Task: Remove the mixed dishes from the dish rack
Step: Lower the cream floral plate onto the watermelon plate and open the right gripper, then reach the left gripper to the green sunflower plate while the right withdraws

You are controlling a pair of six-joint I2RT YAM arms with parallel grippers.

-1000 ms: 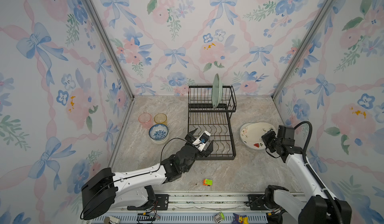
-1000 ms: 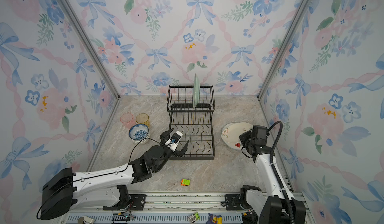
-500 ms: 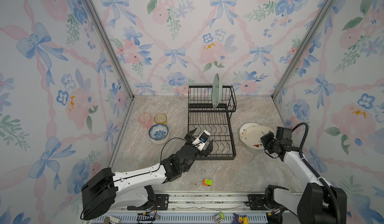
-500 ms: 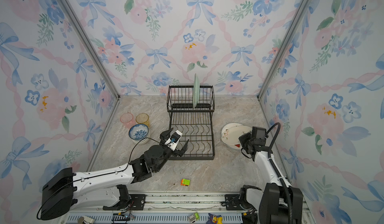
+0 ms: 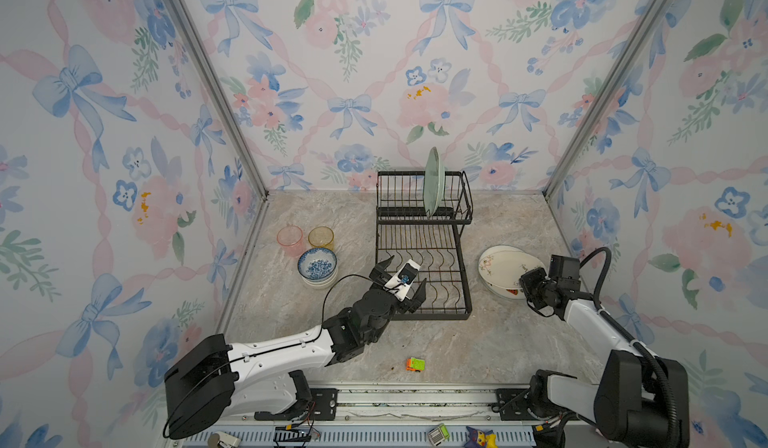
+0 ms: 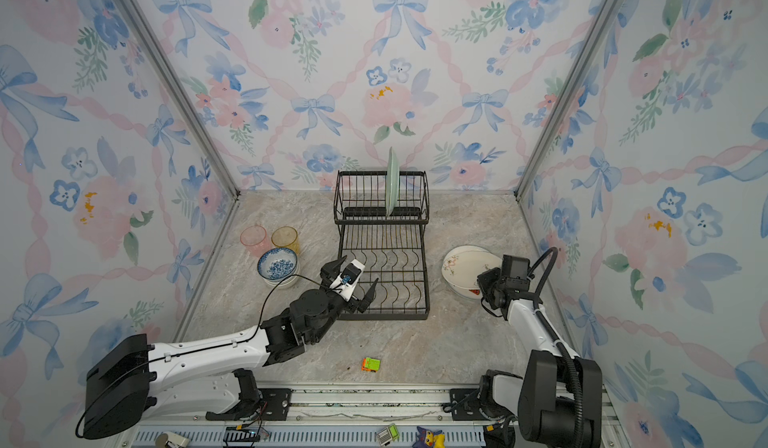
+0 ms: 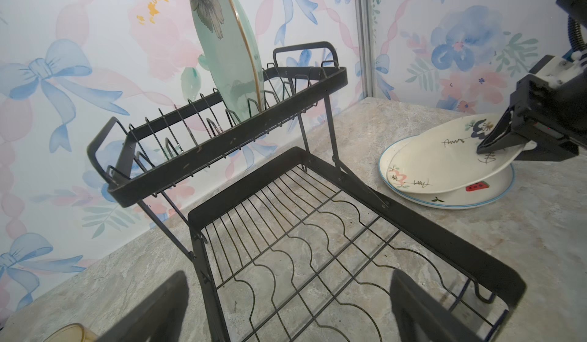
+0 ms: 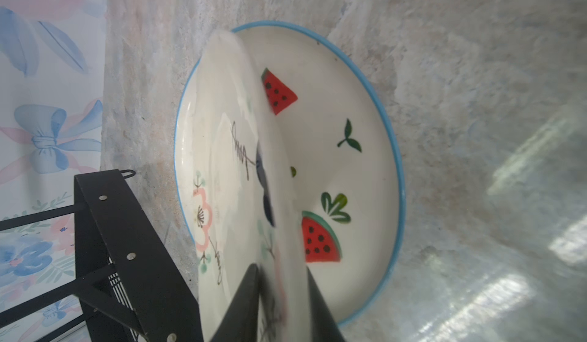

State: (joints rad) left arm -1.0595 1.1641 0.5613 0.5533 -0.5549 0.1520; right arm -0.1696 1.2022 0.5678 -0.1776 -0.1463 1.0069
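Cream ceramic plate, pinched in right gripper, is stacked aslant on watermelon-print plate beside black wire rack; release is judged due; left gripper is spread wide.

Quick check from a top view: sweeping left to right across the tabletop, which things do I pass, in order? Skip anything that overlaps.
pink tumbler → amber tumbler → dish rack → cream plate
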